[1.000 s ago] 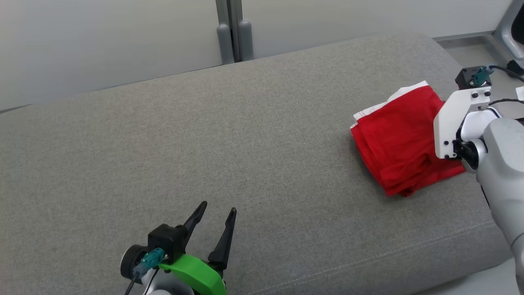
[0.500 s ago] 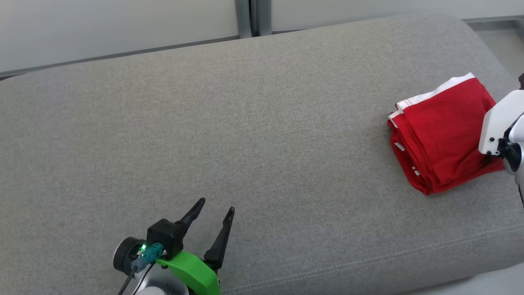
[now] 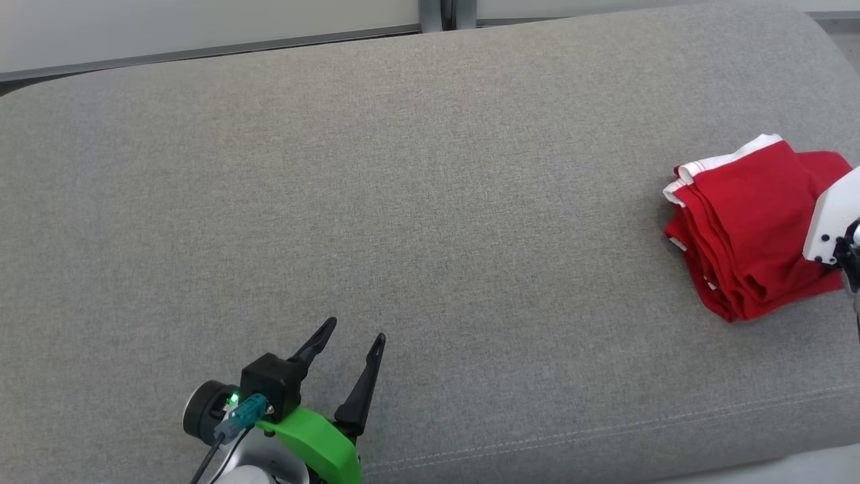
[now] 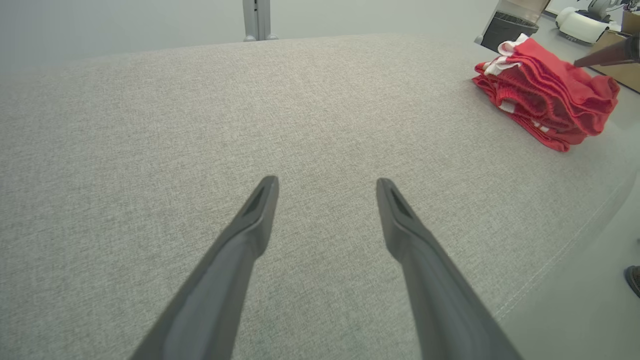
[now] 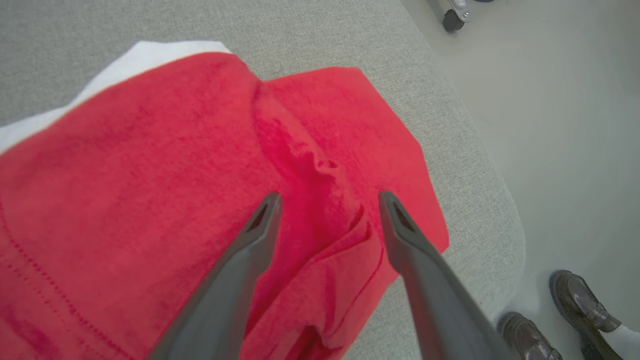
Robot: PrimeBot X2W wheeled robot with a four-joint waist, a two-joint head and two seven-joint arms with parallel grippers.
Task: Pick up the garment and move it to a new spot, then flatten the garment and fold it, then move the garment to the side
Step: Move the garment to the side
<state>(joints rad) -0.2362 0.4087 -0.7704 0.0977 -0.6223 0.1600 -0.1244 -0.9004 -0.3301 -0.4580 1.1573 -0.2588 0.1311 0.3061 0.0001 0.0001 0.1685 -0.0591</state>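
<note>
Garment (image 3: 746, 222), red and folded, lay under my right tool (image 5: 328, 195), jaws apart; my left tool (image 3: 357, 329) also stood apart.

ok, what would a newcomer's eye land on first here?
The folded red garment with white trim, bright against the grey cushion at its right end. The right end effector stands open over it, while the left end effector sits open above bare cushion. A person's dark shoes show on the floor.

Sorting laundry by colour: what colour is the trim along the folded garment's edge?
White trim on a red garment; clearest in the head view.
</note>
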